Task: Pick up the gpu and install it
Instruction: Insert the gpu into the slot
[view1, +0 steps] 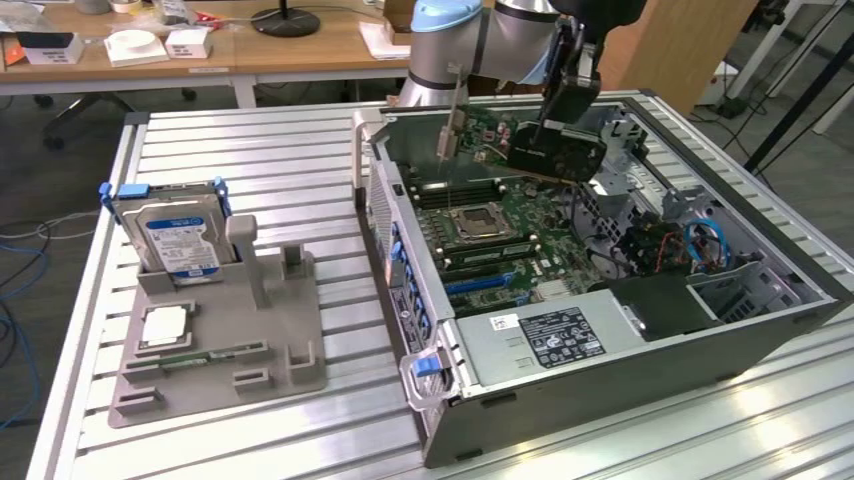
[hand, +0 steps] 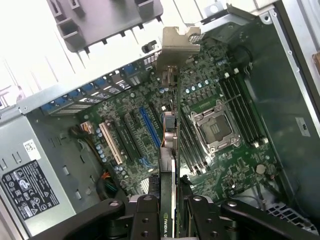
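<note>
A: Where is the gpu (view1: 554, 150)?
B: Your pincer (hand: 168, 207) holds it by 1 edge, clamped on the card. In the exterior view it hangs over the open computer case (view1: 641, 390), at 1 o'clock from the CPU socket (view1: 478, 222).
A: And the bracket?
B: Its silver bracket (hand: 177, 42) is at the end away from the pincer, near the case wall.

The gpu (hand: 169, 192) bore the word NVIDIA in pale letters along its edge. The black label (hand: 29, 187) on the power supply (hand: 52, 142) carried fine print too small to read. The blue label (view1: 183, 248) on the hard drive (view1: 163, 208) was likewise illegible.
</note>
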